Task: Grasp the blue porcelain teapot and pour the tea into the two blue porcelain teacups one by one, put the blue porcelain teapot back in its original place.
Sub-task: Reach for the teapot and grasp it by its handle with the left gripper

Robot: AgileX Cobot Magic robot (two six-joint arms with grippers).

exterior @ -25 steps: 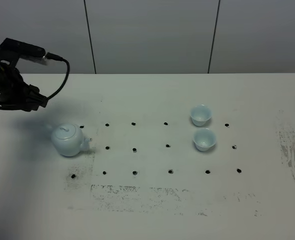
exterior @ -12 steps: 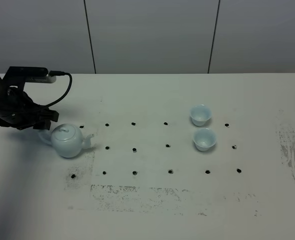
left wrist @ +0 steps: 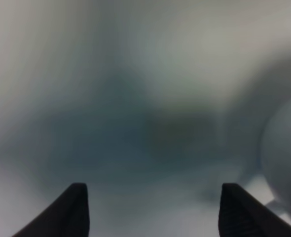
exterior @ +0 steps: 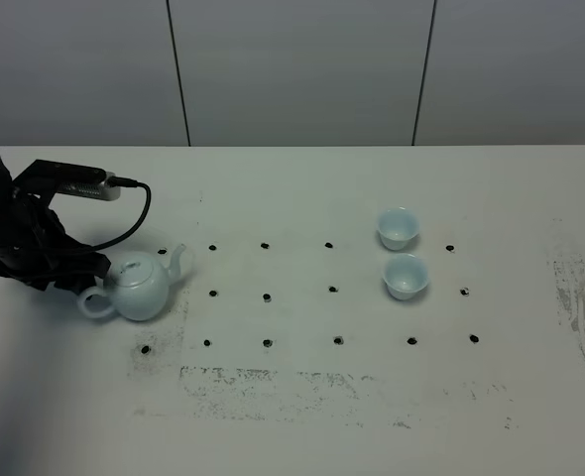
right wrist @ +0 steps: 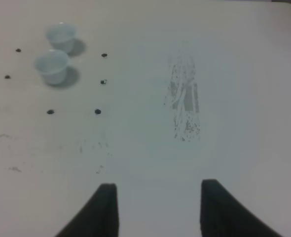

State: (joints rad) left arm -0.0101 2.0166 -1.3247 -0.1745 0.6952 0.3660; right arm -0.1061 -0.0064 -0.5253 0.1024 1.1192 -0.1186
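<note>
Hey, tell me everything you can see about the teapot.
The teapot is round, pale sky-blue and glossy, like glazed porcelain, with its knobbed lid on. It stands upright on the white table, toward the left side. Its short spout points to the back right and its loop handle to the front left. The left gripper, jaws open, is right beside the handle side. Whether it touches the pot cannot be told.

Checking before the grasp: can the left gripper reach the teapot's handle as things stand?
Probably yes. The left gripper is open right beside the blue teapot, whose loop handle faces it, with nothing between them. The blurred wrist view cannot confirm alignment.
</note>
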